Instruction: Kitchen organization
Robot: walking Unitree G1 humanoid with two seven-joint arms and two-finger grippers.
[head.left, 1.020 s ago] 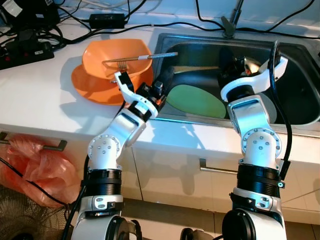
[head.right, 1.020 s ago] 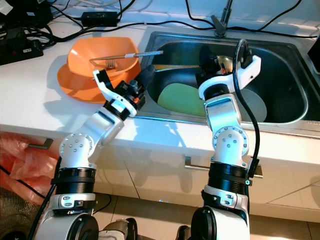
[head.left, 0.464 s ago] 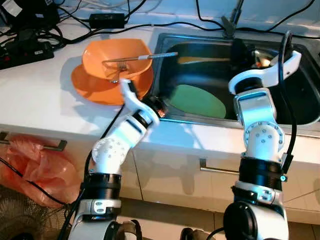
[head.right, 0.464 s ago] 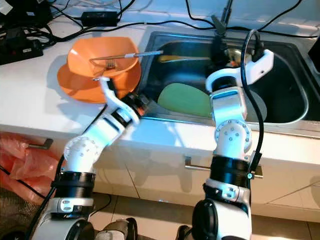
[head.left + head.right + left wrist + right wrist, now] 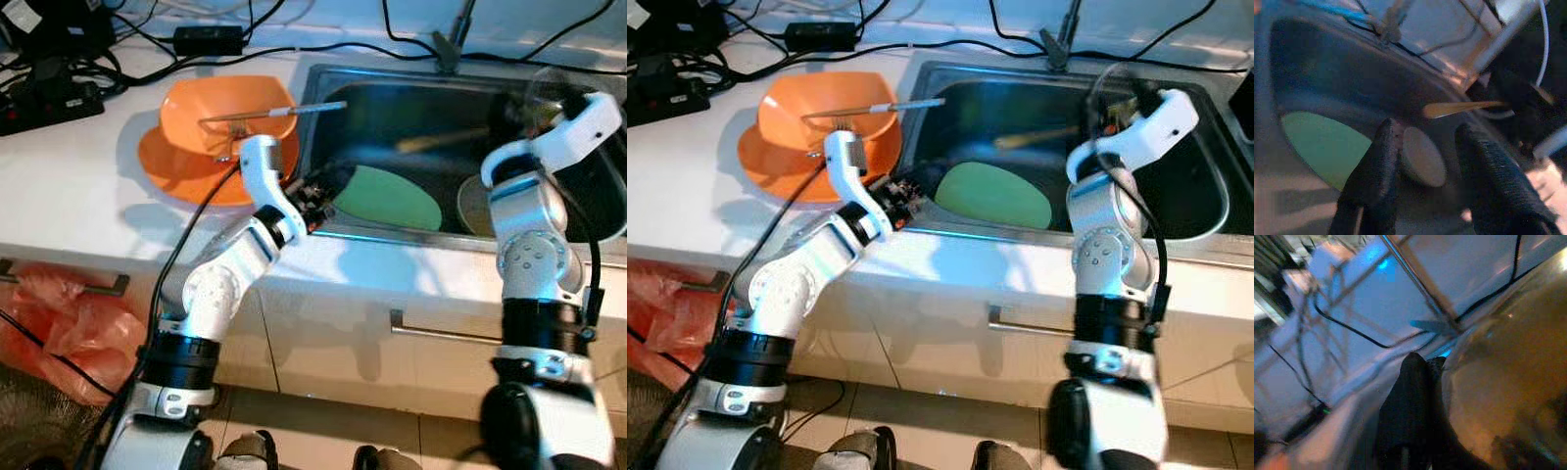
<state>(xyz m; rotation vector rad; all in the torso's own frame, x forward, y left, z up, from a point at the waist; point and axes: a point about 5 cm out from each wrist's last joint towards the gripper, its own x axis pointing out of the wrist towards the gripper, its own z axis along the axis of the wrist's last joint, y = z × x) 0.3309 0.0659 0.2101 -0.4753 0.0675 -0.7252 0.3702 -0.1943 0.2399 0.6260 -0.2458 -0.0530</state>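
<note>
Both arms are silver metal with round, screw-ringed joints and black banded collars near the shoulders, white shells capping the wrists. A black cable loops along each arm. The left gripper [image 5: 1422, 188] has long black fingers [image 5: 1376, 181] with a fine grainy texture.

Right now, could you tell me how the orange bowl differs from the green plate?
The orange bowl stands on the white counter, stacked on an orange plate; the green plate lies down in the sink. The orange bowl is deep and carries a metal utensil across its rim; the green plate is flat and bare. The left end effector is open and points toward the green plate, not the orange bowl.
</note>
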